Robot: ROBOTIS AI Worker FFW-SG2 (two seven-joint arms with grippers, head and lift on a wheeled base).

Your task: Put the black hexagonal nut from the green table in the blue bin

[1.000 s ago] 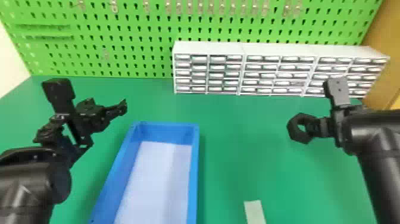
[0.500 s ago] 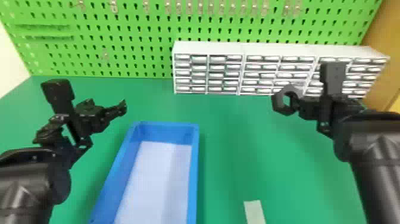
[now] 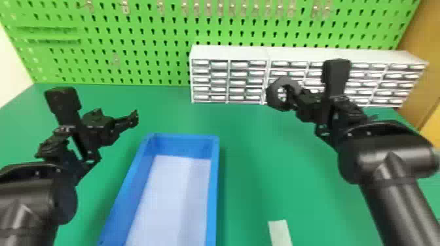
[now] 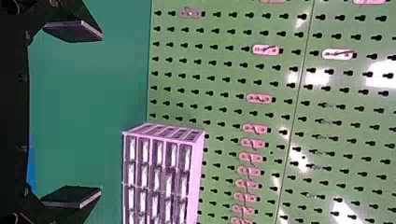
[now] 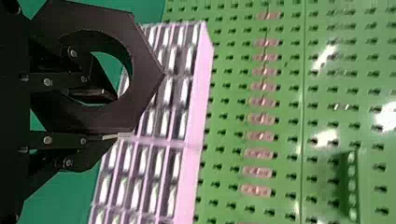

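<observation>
My right gripper (image 3: 291,95) is raised above the green table (image 3: 258,183), right of the blue bin (image 3: 213,183), and shut on the black hexagonal nut (image 3: 274,95). In the right wrist view, the nut (image 5: 144,70) is held with one finger through its hole and the other against its outer side, the right gripper (image 5: 109,116) gripping its wall. On the left, my left gripper (image 3: 134,119) hangs over the table beside the bin's far left corner; in the left wrist view the left gripper (image 4: 95,114) is open, nothing between its fingers.
A white drawer cabinet (image 3: 229,54) stands at the table's back, against the green pegboard (image 3: 131,36). Near the front, right of the bin, lies a pale strip (image 3: 280,233). The bin has a white bottom.
The right gripper has risen and moved left with the nut in it, from over the table's right side to in front of the cabinet. The left arm has stayed nearly still.
</observation>
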